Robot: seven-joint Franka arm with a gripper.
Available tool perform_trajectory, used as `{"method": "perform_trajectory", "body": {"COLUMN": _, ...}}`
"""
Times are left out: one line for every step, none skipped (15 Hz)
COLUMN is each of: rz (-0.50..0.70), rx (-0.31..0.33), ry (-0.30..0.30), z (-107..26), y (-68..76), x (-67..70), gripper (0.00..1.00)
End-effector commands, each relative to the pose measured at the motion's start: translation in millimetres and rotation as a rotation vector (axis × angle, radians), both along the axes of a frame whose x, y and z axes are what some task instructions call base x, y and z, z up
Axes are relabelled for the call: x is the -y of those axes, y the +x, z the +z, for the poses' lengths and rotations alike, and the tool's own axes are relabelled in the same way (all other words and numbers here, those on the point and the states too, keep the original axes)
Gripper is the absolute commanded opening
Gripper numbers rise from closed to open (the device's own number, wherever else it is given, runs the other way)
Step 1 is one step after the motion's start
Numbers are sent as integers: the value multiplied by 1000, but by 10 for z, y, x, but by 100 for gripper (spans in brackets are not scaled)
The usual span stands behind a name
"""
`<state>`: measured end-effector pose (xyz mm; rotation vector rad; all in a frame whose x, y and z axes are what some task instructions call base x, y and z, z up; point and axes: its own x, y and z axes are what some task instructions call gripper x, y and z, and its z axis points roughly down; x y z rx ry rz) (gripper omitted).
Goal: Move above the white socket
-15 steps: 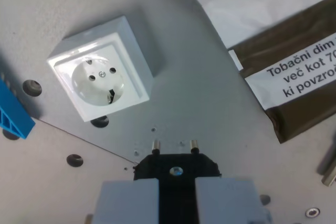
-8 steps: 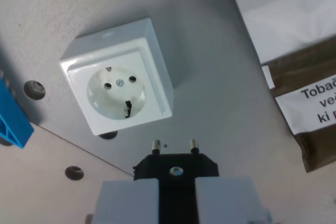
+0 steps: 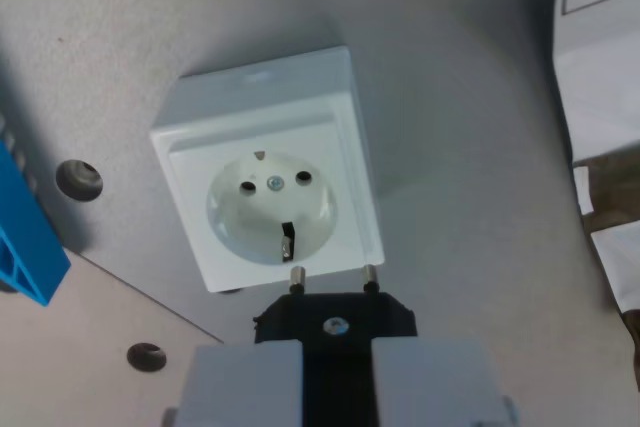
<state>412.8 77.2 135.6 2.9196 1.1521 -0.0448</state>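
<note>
Jaws (image 3: 336,377) (cropped) clamp plug (image 3: 335,322); socket (image 3: 268,209) apparently overlapped.

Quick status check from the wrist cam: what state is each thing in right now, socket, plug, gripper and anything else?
white socket: empty, nothing plugged in, face up on the grey table.
black plug: held in the gripper, both pins pointing toward the socket's near edge, not inserted.
gripper: shut on the plug.
blue part: lying at the wrist view's left edge, cut off by the frame.
tobacco pouch: lying flat at the wrist view's right edge.
</note>
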Motion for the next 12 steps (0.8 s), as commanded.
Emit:
{"method": "perform_trajectory", "body": {"rz": 116, "rx": 105, "ry": 15, "z": -121, "y": -61, "x": -24, "gripper": 0}}
{"method": "perform_trajectory", "body": {"rz": 119, "rx": 106, "ry": 14, "z": -147, "y": -74, "x": -35, "gripper": 0}}
{"method": "perform_trajectory", "body": {"rz": 120, "rx": 108, "ry": 13, "z": -172, "y": -86, "x": -45, "gripper": 0}}
{"method": "perform_trajectory", "body": {"rz": 119, "rx": 110, "ry": 11, "z": -195, "y": -97, "x": -54, "gripper": 0}}
{"method": "perform_trajectory", "body": {"rz": 118, "rx": 108, "ry": 9, "z": -216, "y": -108, "x": -63, "gripper": 0}}
{"method": "perform_trajectory", "body": {"rz": 117, "rx": 108, "ry": 8, "z": -235, "y": -117, "x": -72, "gripper": 0}}
{"method": "perform_trajectory", "body": {"rz": 117, "rx": 107, "ry": 7, "z": -251, "y": -125, "x": -80, "gripper": 0}}
{"method": "perform_trajectory", "body": {"rz": 116, "rx": 108, "ry": 7, "z": -265, "y": -133, "x": -88, "gripper": 0}}
{"method": "perform_trajectory", "body": {"rz": 114, "rx": 109, "ry": 7, "z": -277, "y": -140, "x": -94, "gripper": 0}}
{"method": "perform_trajectory", "body": {"rz": 112, "rx": 109, "ry": 7, "z": -286, "y": -146, "x": -100, "gripper": 0}}
{"method": "perform_trajectory", "body": {"rz": 111, "rx": 109, "ry": 7, "z": -294, "y": -152, "x": -104, "gripper": 0}}
{"method": "perform_trajectory", "body": {"rz": 108, "rx": 110, "ry": 7, "z": -301, "y": -158, "x": -107, "gripper": 0}}
